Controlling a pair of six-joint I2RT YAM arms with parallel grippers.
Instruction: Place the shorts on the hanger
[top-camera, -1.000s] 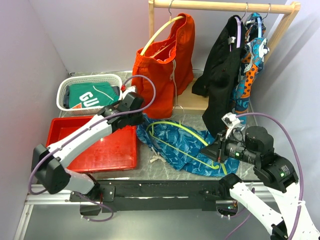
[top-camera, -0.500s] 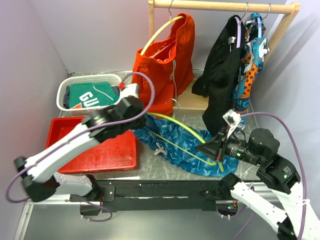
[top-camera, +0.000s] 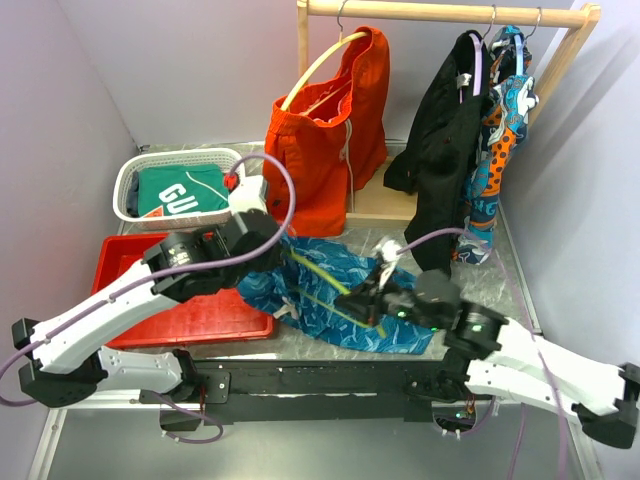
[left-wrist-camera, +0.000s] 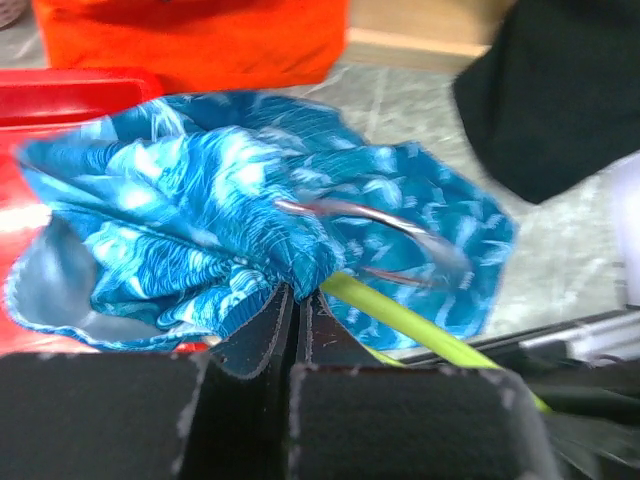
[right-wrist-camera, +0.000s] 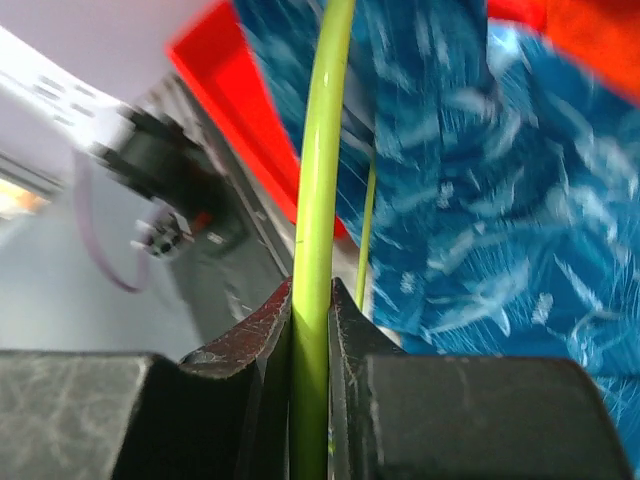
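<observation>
The table (top-camera: 518, 288) has a grey, marbled top with a black rail (top-camera: 320, 380) running along its near edge. A red tray (top-camera: 225, 312) lies on its left side, close to the near edge. Just beyond the tray, in the far left corner, stands a white basket (top-camera: 128, 190). Blue patterned shorts (top-camera: 345, 275) are held up by the left gripper over the middle of the table, and their left edge reaches over the tray's right rim. At the far side, right of the basket, the wooden rack base (top-camera: 385, 205) rests flat on the top.
</observation>
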